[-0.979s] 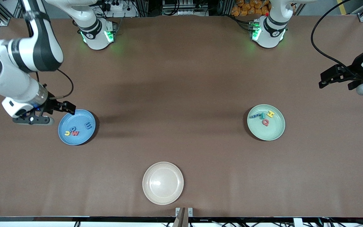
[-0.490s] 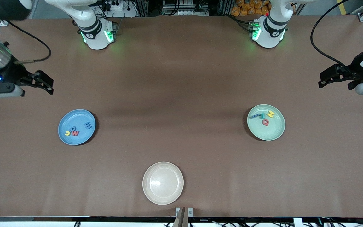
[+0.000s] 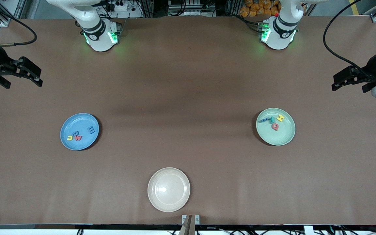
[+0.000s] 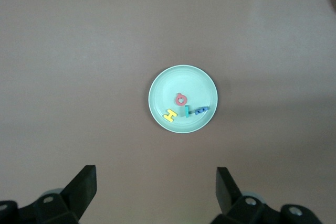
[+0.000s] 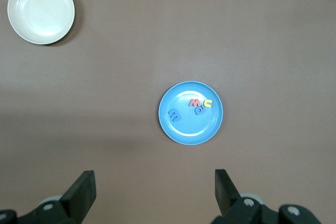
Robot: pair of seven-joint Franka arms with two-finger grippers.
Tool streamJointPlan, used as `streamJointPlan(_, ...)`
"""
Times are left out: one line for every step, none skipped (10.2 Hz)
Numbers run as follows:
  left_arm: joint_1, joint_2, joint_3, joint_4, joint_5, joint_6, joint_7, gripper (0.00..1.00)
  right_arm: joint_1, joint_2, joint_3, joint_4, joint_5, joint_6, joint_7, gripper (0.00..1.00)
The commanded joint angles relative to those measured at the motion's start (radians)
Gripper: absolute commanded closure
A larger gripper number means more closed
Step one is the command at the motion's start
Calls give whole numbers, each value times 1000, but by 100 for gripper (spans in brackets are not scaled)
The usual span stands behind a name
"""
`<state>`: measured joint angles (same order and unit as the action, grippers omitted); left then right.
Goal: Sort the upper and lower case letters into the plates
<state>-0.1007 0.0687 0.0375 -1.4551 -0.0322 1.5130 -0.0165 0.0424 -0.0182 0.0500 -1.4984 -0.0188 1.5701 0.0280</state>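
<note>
The light blue plate [image 3: 73, 122] lies toward the right arm's end and holds several letters: a yellow one [image 3: 70, 138], a red one [image 3: 78, 137] and two blue ones [image 3: 91, 130]. It also shows in the right wrist view [image 5: 190, 129]. The mint green plate [image 3: 281, 135] lies toward the left arm's end with a yellow H [image 3: 280, 117], a red Q [image 3: 274, 127], a teal letter [image 3: 272, 119] and a blue letter [image 3: 265, 120]. It also shows in the left wrist view [image 4: 157, 85]. My right gripper [image 3: 23, 83] and left gripper [image 3: 348, 88] hang open and empty, high over the table's ends.
A cream-beige plate [image 3: 168, 176] lies empty near the table's front edge, nearer to the front camera than both other plates; it also shows in the right wrist view [image 5: 41, 10]. The two arm bases stand at the table's back edge.
My right gripper has left the blue plate's rim, risen and drawn back toward the right arm's end of the table. The left arm has hardly moved. The letters lie as before.
</note>
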Motion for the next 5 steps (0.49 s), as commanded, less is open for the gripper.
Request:
streamJointPlan(-1, -18, -5, -7, 18, -13, 3, 0, -9, -20, -1, 7, 17, -16, -2, 0)
streamJointPlan(-1, -18, -7, -5, 17, -13, 0, 0, -7, -20, 2, 7, 17, -22, 0, 0)
streamJointPlan(-2, -18, -8, -5, 14, -13, -3, 0, -7, -20, 4, 1, 17, -22, 1, 0)
streamJointPlan(-2, -18, -10, -5, 12, -13, -3, 0, -7, -20, 2, -2, 17, -24, 0, 0)
streamJointPlan(-2, -18, -10, -5, 11, -13, -3, 0, -9, -19, 2, -2, 17, -22, -3, 0)
